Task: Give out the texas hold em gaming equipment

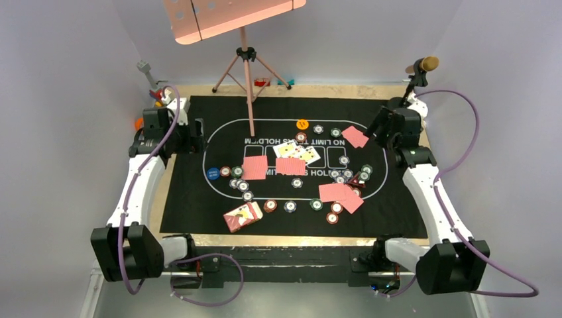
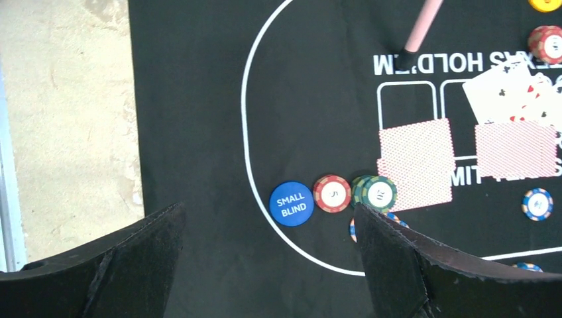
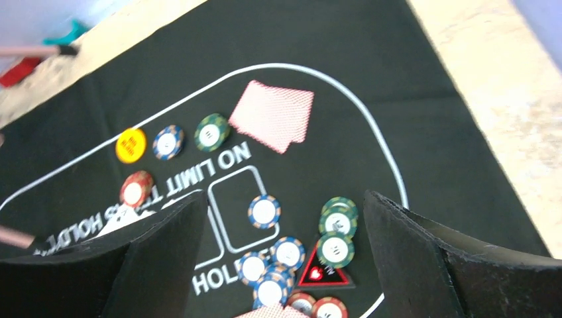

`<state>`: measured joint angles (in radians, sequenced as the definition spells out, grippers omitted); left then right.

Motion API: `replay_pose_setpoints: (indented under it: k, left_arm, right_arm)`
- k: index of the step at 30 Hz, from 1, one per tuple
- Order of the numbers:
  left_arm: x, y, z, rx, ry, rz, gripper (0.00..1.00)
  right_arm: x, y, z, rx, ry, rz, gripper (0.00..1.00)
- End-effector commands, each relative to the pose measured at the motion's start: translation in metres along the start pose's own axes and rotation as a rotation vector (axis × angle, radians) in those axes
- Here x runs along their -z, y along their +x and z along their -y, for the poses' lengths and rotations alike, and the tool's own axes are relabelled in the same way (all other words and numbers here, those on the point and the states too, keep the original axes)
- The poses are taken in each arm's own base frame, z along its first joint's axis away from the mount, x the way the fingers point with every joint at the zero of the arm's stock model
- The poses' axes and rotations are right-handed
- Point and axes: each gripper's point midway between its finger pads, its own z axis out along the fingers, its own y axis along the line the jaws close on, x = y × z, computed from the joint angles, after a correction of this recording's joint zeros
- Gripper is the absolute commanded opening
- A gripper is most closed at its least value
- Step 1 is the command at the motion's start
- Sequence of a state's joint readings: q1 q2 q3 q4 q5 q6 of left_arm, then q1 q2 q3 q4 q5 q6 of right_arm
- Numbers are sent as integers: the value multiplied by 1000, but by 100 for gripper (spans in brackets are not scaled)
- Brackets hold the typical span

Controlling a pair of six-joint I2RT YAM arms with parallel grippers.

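Poker chips lie scattered inside the white oval of the black mat (image 1: 192, 199). A blue SMALL BLIND button (image 2: 291, 203) sits beside a red chip (image 2: 332, 193) and green chips (image 2: 378, 193). Pink-backed cards lie face down at the centre (image 1: 254, 167), far right (image 3: 273, 114) and near right (image 1: 340, 193); face-up cards (image 1: 298, 151) lie mid-mat. The card box (image 1: 242, 216) lies near the front. An orange button (image 1: 303, 124) is at the far side. My left gripper (image 2: 270, 218) hangs open and holds nothing, above the mat's left end. My right gripper (image 3: 283, 199) is open, holding nothing, above the mat's right end, beside the far-right cards.
A pink tripod stand (image 1: 246, 53) rises at the back, one leg (image 2: 419, 30) planted on the mat near the lettering. Toy blocks (image 1: 154, 99) sit at the back left corner, and a black stand with a brown top (image 1: 424, 65) at the back right. Bare wood borders the mat.
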<state>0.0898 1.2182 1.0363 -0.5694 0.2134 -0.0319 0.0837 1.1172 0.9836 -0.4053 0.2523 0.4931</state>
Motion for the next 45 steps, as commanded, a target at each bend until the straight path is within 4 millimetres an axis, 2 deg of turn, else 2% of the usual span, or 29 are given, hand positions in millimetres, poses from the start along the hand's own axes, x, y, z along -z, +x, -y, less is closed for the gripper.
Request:
replay_pose_setpoints:
  k: [1, 2, 4, 9, 13, 18, 24, 28, 32, 35, 36, 37, 40, 43, 45]
  left_arm:
    - [-6, -11, -20, -11, -74, 85, 100]
    - [-10, -10, -22, -9, -79, 93, 100]
    - [-18, -10, -23, -10, -73, 108, 100]
    - [-40, -9, -20, -11, -25, 107, 100]
    - [-51, -10, -16, -41, 16, 162, 100]
    - [-57, -11, -8, -85, 61, 276, 100]
    - [-59, -23, -12, -95, 35, 487, 100]
    - [-56, -8, -3, -152, 64, 570, 100]
    - [-55, 10, 0, -188, 70, 702, 100]
    - [-55, 22, 8, -233, 115, 725, 100]
    - [-56, 23, 8, -233, 116, 711, 100]
    - [-57, 22, 8, -230, 116, 705, 100]
    - [-58, 19, 7, -228, 114, 700, 100]
    - [-69, 17, 4, -203, 112, 629, 100]
    - [-67, 14, 4, -207, 106, 641, 100]
  right_arm:
    - [-10, -13, 29, -39, 123, 87, 92]
    - [-13, -19, 49, -66, 230, 141, 93]
    - [-24, -17, 78, -82, 380, 216, 94]
    - [-53, -8, 92, 26, 447, 244, 96]
    - [-67, 0, 91, 18, 409, 297, 94]
    - [-58, -13, 82, 63, 256, 527, 94]
    - [-63, -9, 69, 109, 147, 601, 97]
    - [-68, -6, 61, 145, 117, 587, 97]
    - [-62, -3, 56, 167, 67, 614, 97]
    - [-56, 10, 47, 208, -19, 651, 98]
    - [-47, 6, 48, 212, -25, 721, 98]
    - [-49, 12, 48, 225, -19, 694, 98]
    - [-64, 6, 45, 202, 10, 648, 98]
    - [-63, 7, 47, 193, 0, 638, 98]
    - [-61, 6, 47, 193, 2, 649, 98]
